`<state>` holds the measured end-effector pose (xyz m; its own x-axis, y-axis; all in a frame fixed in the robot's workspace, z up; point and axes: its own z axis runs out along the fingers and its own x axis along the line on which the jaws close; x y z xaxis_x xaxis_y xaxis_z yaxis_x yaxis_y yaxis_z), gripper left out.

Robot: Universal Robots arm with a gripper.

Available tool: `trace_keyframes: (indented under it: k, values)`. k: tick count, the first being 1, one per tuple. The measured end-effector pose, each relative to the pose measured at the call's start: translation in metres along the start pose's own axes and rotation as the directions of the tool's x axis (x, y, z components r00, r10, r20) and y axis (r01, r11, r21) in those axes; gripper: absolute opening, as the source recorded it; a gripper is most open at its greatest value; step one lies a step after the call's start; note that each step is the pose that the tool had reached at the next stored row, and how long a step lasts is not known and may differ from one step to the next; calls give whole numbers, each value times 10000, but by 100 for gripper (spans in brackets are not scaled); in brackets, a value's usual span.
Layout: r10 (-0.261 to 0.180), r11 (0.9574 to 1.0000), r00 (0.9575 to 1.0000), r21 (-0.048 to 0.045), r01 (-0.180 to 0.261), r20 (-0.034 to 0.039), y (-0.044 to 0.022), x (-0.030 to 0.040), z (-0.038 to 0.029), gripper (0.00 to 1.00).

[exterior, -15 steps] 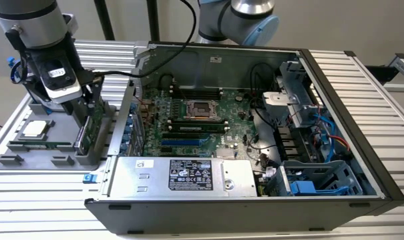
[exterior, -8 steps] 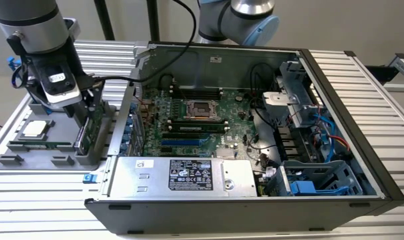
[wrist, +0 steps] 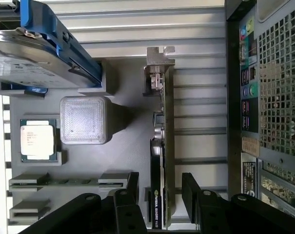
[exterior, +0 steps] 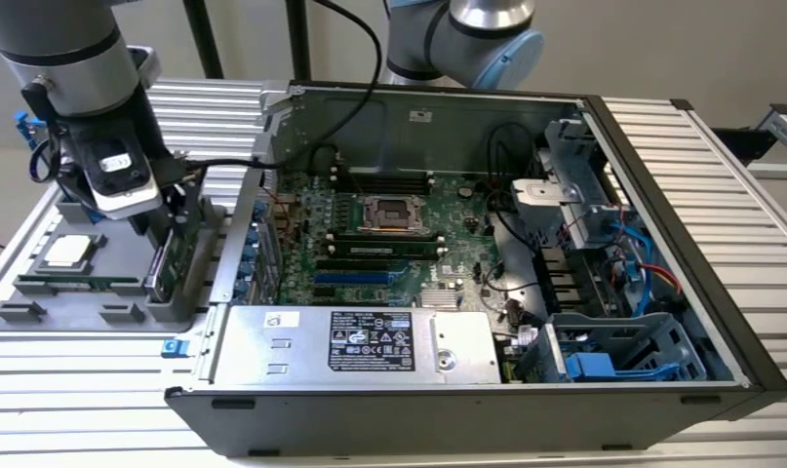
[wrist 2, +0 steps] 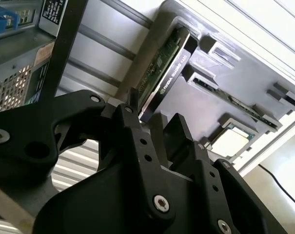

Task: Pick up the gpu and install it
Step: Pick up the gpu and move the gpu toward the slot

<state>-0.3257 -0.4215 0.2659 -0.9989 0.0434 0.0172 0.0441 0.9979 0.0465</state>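
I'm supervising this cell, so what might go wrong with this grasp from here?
The open tool straddles the green-and-black rectangular gpu card standing on edge in the grey slotted holder; an off-centre close might tilt or jam it. The black computer case stands close beside, so a swing might strike its wall.

The case (exterior: 497, 429) sits on the desk (exterior: 81, 390). The tray (exterior: 55, 322) lies just beside it, on the exterior view's left. The gpu (wrist: 169, 122) stands on its edge in a slot of the tray, on the side nearest the case. The end effector (wrist: 161, 179) is over the gpu, with one finger on each side and a gap to each. Farther from the case, the tray holds a hard drive (wrist: 35, 58), a chip (wrist: 37, 139) and a memory stick (wrist: 54, 181).
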Motion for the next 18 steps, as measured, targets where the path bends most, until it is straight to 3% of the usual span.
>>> trace_keyframes:
  k: [18]
  values:
    - [79,10000,10000,-1,-79,5,-10,14,187,100]
